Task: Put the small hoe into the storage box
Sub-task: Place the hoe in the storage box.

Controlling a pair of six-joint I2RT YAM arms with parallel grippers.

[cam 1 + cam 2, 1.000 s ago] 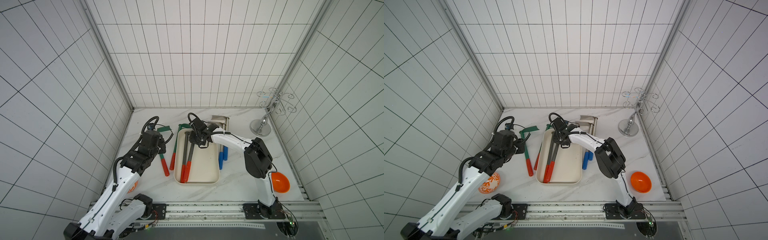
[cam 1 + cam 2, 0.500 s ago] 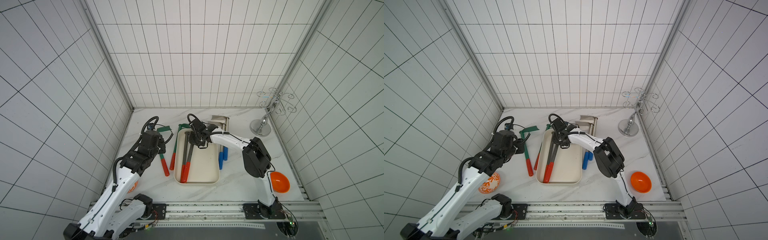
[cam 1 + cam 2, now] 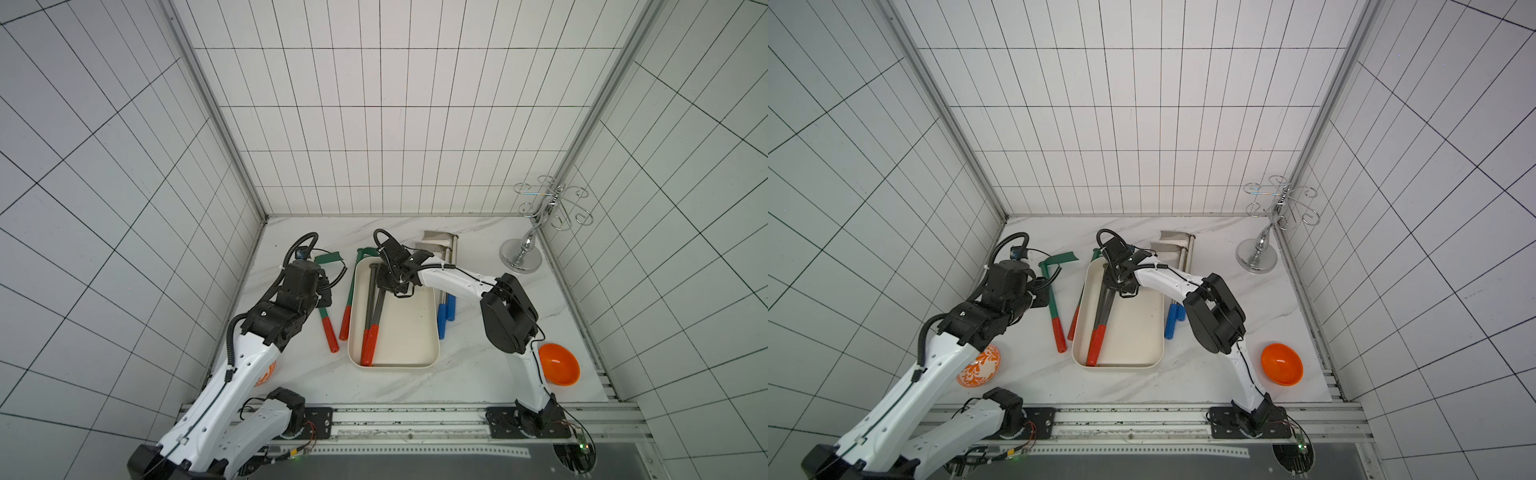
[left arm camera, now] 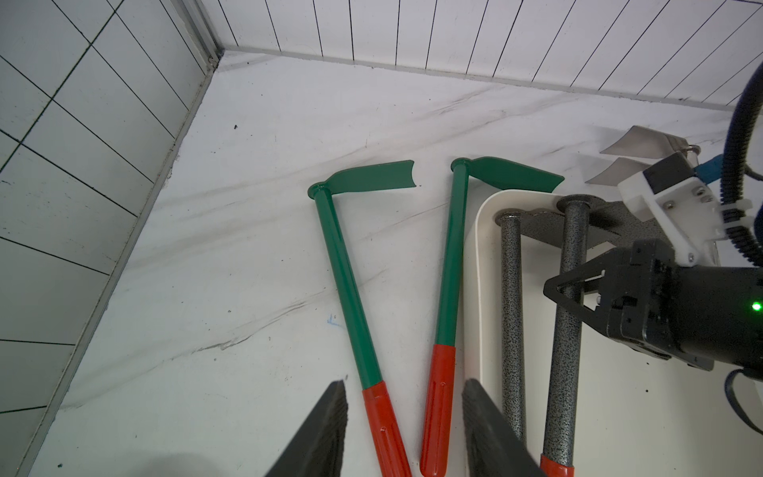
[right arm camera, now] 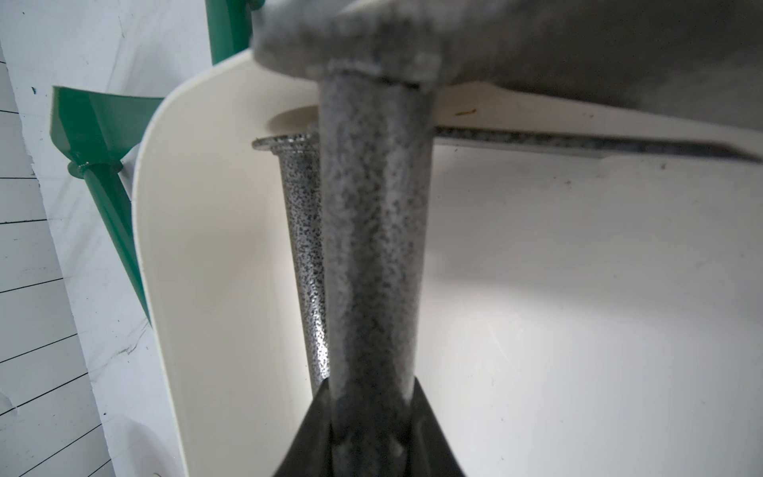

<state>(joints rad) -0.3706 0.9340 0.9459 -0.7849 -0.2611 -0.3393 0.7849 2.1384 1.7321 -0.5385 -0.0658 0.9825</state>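
Note:
The storage box [image 3: 409, 332] is a cream tray at the middle of the table, seen in both top views [image 3: 1133, 332]. Two grey speckled small hoes with red grips lie lengthwise in its left half. My right gripper [image 5: 371, 384] is shut on the shaft of the right-hand hoe [image 5: 373, 247] near its head, which sits slightly higher than the other hoe [image 5: 303, 231] by the box's far wall. My left gripper [image 4: 404, 386] is open, hovering over the red grips of two green hoes [image 4: 347, 281] [image 4: 450, 264] on the table left of the box.
Two silver hoes with blue grips [image 3: 444, 316] lie just right of the box. An orange bowl [image 3: 559, 363] sits at the front right and a chrome stand [image 3: 523, 253] at the back right. A patterned orange bowl [image 3: 978, 368] is under my left arm.
My right gripper has shifted slightly left with the grey hoe, bringing its shaft closer to the other grey hoe. The left arm has not moved.

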